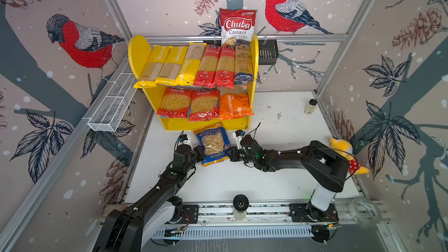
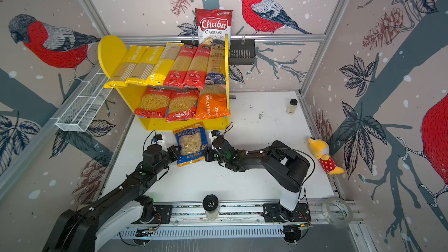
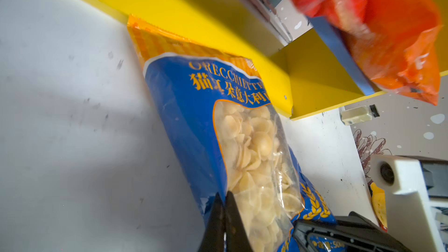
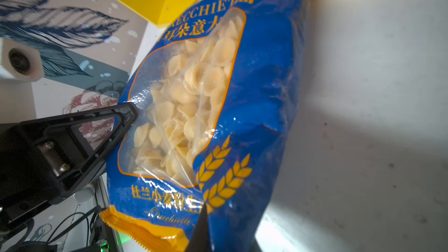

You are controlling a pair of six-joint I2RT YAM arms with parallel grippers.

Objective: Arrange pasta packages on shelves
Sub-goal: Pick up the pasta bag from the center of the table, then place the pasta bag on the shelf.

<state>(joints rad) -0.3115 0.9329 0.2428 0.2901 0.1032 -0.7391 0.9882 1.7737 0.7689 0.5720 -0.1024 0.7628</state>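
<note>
A blue-yellow bag of shell pasta (image 1: 213,144) (image 2: 190,144) is held up over the white table just in front of the shelves (image 1: 139,52) (image 2: 109,49). My left gripper (image 1: 200,152) (image 3: 224,197) is shut on the bag's left edge. My right gripper (image 1: 231,153) (image 4: 203,212) is shut on its right edge near the bottom seam. On the upper board lie long yellow packs (image 1: 167,65), red packs (image 1: 218,65) and a dark-blue pack (image 1: 243,64). The lower board holds two red bags (image 1: 189,105) and an orange bag (image 1: 234,105).
A Chuba chips bag (image 1: 237,25) stands behind the shelves. A white wire basket (image 1: 111,107) hangs on the left wall and a black basket (image 1: 268,53) on the back rail. A spice jar (image 1: 310,106), a plush toy (image 1: 346,156) and a tape roll (image 1: 363,210) sit at the right.
</note>
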